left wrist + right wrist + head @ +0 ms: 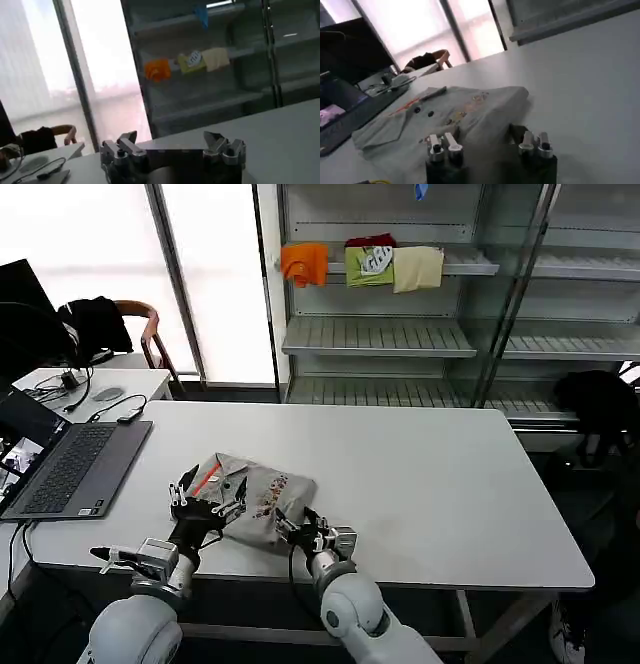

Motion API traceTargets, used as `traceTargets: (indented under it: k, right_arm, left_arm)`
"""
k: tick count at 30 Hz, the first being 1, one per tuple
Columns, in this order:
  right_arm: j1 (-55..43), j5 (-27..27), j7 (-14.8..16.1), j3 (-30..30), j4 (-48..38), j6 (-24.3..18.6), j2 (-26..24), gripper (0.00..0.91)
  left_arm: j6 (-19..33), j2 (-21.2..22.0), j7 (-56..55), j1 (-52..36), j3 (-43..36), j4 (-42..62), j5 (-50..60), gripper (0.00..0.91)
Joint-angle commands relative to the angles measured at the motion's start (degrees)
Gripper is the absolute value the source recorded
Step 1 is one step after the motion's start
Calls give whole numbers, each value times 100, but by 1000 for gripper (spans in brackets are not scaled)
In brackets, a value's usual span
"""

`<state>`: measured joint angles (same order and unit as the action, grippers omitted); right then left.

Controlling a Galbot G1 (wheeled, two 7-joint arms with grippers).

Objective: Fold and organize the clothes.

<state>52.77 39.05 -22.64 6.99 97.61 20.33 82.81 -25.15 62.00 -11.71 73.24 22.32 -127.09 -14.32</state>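
White table [450, 474], shelving [380, 334] behind; folded T-shirt [262, 496]; both grippers' jaws open, empty.

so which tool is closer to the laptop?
Left. The left tool sits at the folded grey T-shirt's laptop-side edge; the right tool is at its near edge, farther from the laptop.

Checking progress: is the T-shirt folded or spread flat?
Folded. The T-shirt lies as a compact bundle on the table, collar on top, with both grippers at its near edge.
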Motion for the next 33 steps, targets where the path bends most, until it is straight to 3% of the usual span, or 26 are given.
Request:
traceTargets:
  k: [1, 16, 24, 33]
  right_arm:
    - [-69, 113, -209, 32, -259, -176, 212, 0]
    - [-121, 64, -226, -180, -128, -270, 91, 0]
    - [-235, 73, -128, -623, -26, -311, -496, 0]
    - [-142, 64, 195, -1242, -125, -400, -1125, 0]
  left_arm:
    - [8, 22, 20, 24, -5, -5, 21, 907]
    - [23, 47, 100, 3, -59, -11, 8, 907]
    - [34, 47, 98, 44, -23, -35, 0, 907]
    - [33, 81, 96, -11, -125, 3, 13, 907]
